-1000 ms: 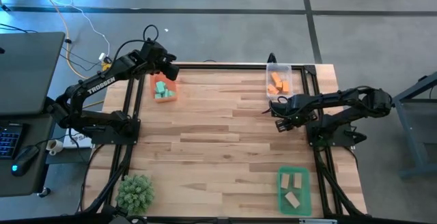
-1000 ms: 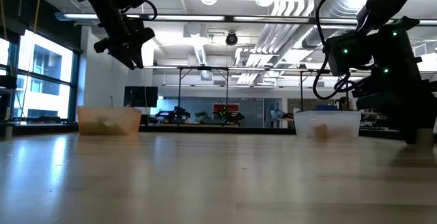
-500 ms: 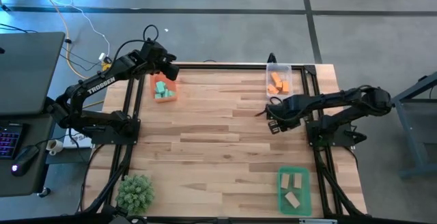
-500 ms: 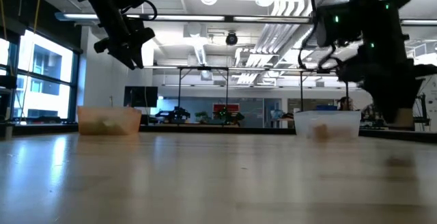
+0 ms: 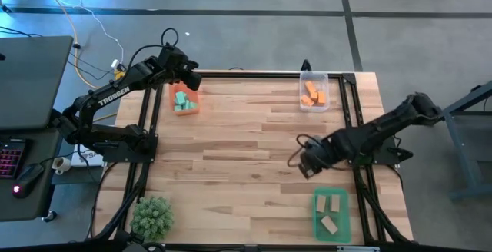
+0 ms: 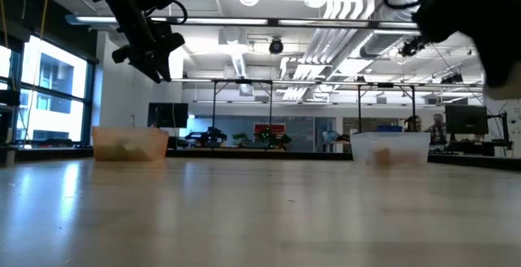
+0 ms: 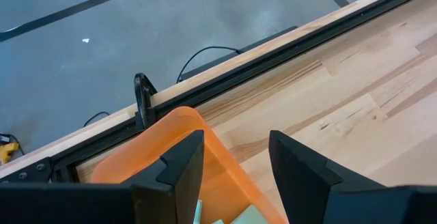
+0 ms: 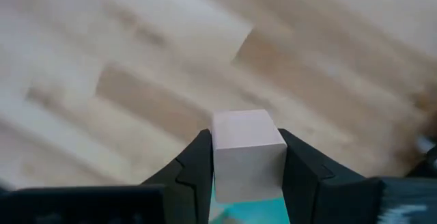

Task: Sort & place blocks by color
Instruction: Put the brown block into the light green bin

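Spanning the high view, the wooden table is a light butcher-block top with a dark metal frame along its edges. An orange tray sits near the far left corner and holds teal-green blocks; a clear tray near the far right corner holds orange blocks; a green tray at the near right corner holds three tan blocks. A spiky green plant stands at the near left corner.

The left gripper hangs above the orange tray with its fingers parted and nothing between them. The right gripper is over the right half of the table, just short of the green tray, its fingers closed on a tan block that shows between them in the right wrist view.

Around the table lies grey floor with dark seams and loose cables at the far left, and a desk with a keyboard beyond the left edge. The low view looks into a large hall with exposed ceiling ducts, windows at left and lit screens in the background.
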Available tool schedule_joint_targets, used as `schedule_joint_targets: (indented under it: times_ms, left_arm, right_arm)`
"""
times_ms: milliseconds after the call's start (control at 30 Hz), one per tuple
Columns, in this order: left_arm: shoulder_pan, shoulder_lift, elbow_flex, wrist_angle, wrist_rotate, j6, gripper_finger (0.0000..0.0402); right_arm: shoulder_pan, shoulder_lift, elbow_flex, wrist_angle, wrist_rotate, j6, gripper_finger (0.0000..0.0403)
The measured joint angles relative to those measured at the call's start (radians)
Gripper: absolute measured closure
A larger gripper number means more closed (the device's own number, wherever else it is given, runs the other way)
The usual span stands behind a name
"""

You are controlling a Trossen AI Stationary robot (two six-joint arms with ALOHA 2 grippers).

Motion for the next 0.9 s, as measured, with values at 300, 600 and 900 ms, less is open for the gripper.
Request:
schedule_joint_targets:
  times_ms: [300, 600, 900]
  left_arm:
    - [-0.007, 0.0, 0.0, 0.001, 0.0, -0.003, 0.0248]
    - [-0.058, 0.0, 0.0, 0.002, 0.001, -0.08, 0.0248]
    - [-0.182, -0.043, -0.001, 0.008, 0.045, -0.228, 0.0248]
  right_arm:
    - [0.258, 0.001, 0.015, 0.069, 0.058, 0.224, 0.0295]
    - [0.503, 0.02, 0.015, 0.176, 0.167, 0.477, 0.0295]
    - [0.632, 0.122, 0.015, 0.278, 0.136, 0.567, 0.0295]
